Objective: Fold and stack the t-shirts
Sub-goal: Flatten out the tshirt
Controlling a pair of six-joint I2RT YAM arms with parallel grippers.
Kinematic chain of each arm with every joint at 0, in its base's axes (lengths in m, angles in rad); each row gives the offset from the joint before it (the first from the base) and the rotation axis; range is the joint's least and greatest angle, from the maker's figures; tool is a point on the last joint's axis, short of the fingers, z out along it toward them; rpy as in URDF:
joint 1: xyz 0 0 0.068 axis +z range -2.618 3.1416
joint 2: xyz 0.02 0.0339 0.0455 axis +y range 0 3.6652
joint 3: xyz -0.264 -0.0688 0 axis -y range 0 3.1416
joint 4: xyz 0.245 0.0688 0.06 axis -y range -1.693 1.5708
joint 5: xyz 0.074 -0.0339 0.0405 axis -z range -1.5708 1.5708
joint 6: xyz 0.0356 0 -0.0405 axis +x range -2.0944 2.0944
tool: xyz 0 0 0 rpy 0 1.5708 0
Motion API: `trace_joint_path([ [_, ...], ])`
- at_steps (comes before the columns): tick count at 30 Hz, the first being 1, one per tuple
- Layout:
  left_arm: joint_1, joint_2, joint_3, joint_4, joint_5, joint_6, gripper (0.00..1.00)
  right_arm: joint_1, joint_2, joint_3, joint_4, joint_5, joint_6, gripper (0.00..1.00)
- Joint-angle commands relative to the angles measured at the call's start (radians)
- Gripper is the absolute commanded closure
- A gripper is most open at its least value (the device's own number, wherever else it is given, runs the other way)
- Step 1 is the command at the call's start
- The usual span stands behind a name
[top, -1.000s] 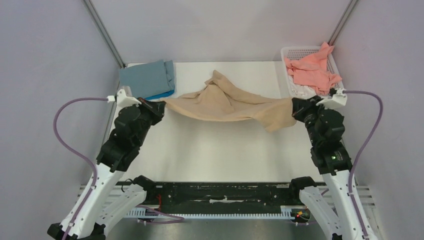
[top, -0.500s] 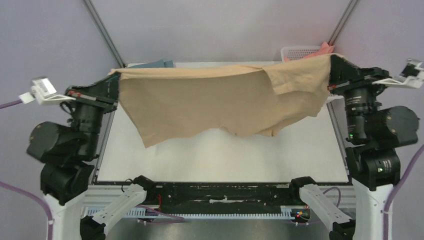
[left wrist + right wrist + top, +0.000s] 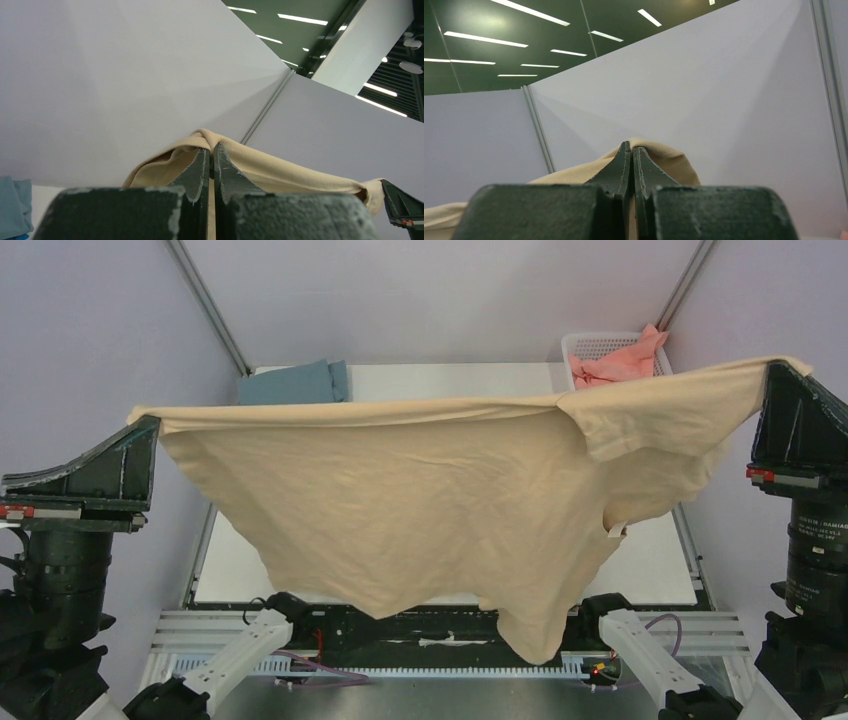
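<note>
Hanging spread wide: beige t-shirt; left gripper clamped on one top corner; right gripper clamped on other.

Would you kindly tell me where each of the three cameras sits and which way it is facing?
Top external: above and behind the arms, looking down at the table; left gripper and right gripper hold the beige t-shirt spread.
Left wrist: on the left arm, aimed up at wall panels and ceiling; its own fingers show.
Right wrist: likewise upward; its own fingers show.
Shared: all three show the beige t-shirt.
</note>
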Motion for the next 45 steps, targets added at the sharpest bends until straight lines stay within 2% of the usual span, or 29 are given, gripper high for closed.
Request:
trace_joint_path([
  [1, 0.006, -0.024, 0.028, -0.013, -0.035, 0.064, 0.98, -0.005, -0.045, -0.008, 0.041, 0.051, -0.039, 1.00],
  [9, 0.005, -0.039, -0.074, 0.006, -0.100, 0.065, 0.98, -0.005, -0.053, -0.089, 0.042, 0.062, -0.049, 1.00],
  [17, 0.005, -0.036, -0.393, 0.132, -0.399, 0.056, 0.98, -0.005, -0.082, -0.426, 0.158, 0.083, -0.022, 1.00],
  [22, 0.005, 0.089, -0.543, 0.247, -0.557, 0.066, 0.98, -0.005, -0.045, -0.633, 0.291, 0.123, -0.014, 1.00],
  [28, 0.008, 0.280, -0.670, 0.396, -0.648, 0.096, 0.98, -0.005, 0.065, -0.814, 0.431, 0.172, -0.017, 1.00],
  [32, 0.045, 0.438, -0.677, 0.437, -0.631, 0.086, 0.98, -0.005, 0.179, -0.883, 0.512, 0.174, -0.012, 1.00],
  [38, 0.159, 0.695, -0.622, 0.473, -0.468, 0.017, 0.98, -0.007, 0.367, -0.900, 0.604, 0.185, -0.008, 1.00],
  [45, 0.250, 1.066, -0.418, 0.440, -0.320, -0.018, 0.98, -0.007, 0.639, -0.820, 0.666, 0.182, -0.007, 1.00],
])
